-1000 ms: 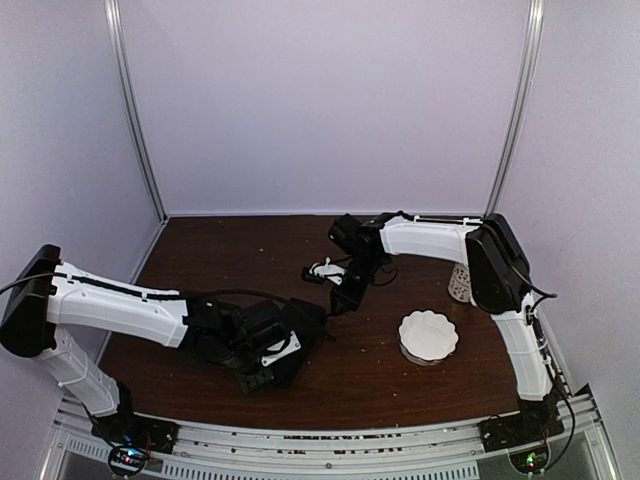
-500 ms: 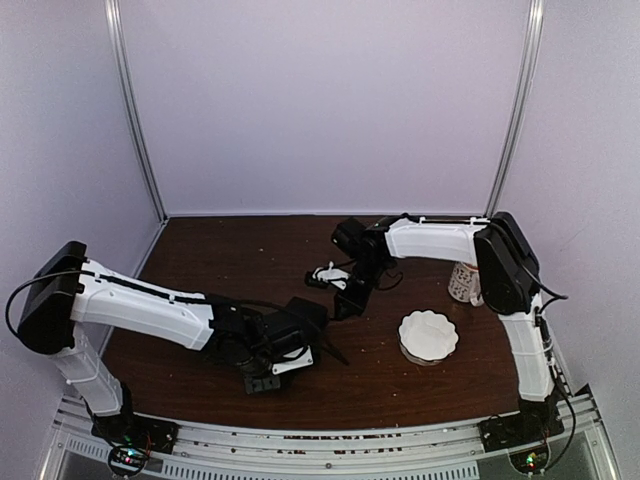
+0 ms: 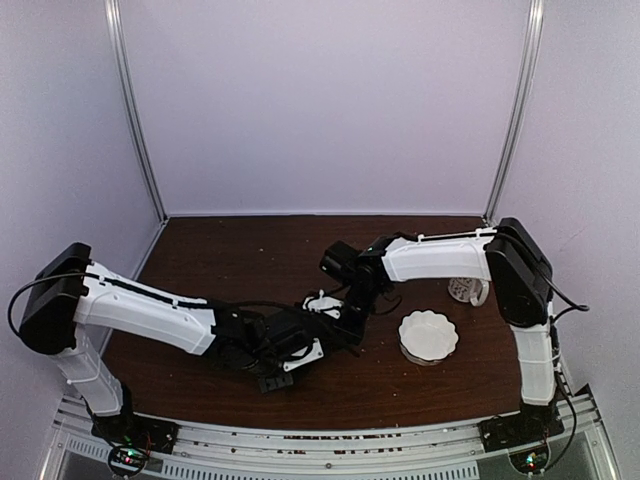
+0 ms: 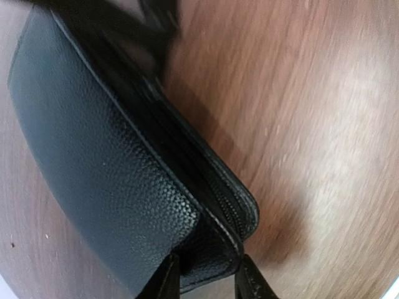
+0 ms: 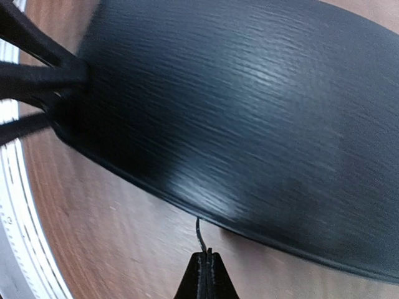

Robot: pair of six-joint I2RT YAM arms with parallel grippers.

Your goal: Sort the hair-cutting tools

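My left gripper (image 4: 206, 281) grasps the black zip case (image 4: 106, 156) by its zipper edge. My right gripper (image 5: 206, 265) is clenched on a thin black strand (image 5: 199, 233) at the case's rim. No scissors or clips are visible, so they are presumably inside. Opposed pulling could snap the strand or spill them.

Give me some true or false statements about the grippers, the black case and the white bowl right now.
The left gripper straddles an edge of the black grained zip case. True.
The right gripper stands wide open. False: its fingers are pressed together.
The white scalloped bowl sits on top of the case. False: it stands apart, on the brown wooden table.
Both grippers are close to the case. True.
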